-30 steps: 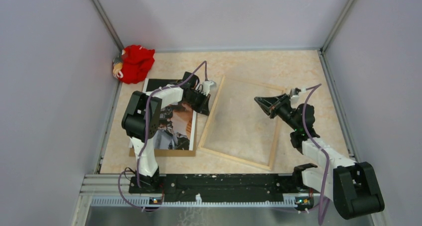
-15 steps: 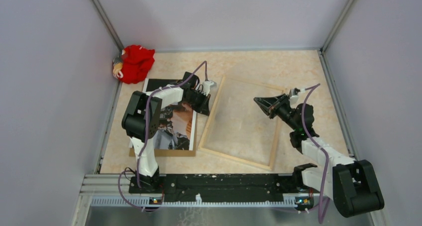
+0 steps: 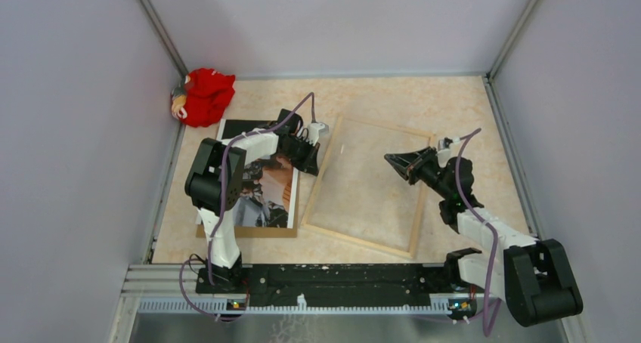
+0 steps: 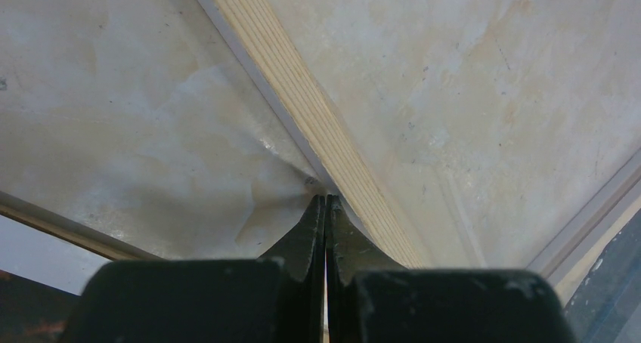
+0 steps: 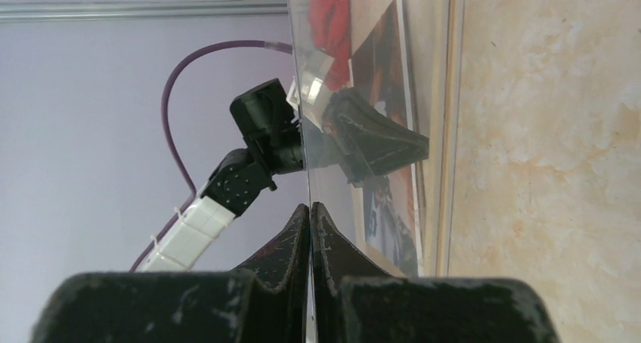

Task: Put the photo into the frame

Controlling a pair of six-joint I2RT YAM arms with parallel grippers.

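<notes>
The frame (image 3: 355, 241) lies pale wood back up at the table's middle; its rail also shows in the left wrist view (image 4: 287, 71). The photo (image 3: 264, 196) lies flat left of it, partly under my left arm. My right gripper (image 3: 391, 159) is shut on the edge of a clear sheet (image 5: 302, 131) and holds that edge raised over the frame (image 5: 453, 94). My left gripper (image 3: 314, 164) is shut at the frame's left rail. The clear sheet (image 4: 257, 192) is not pinched there. Through the sheet I see the photo (image 5: 382, 207).
A plain brown backing board (image 3: 249, 231) lies under the photo. A red cloth toy (image 3: 204, 95) sits in the back left corner. Lavender walls close in the table on three sides. The arms' base rail (image 3: 340, 279) runs along the near edge.
My right gripper has come down slightly with the sheet's edge. The left arm, photo and frame have not moved.
</notes>
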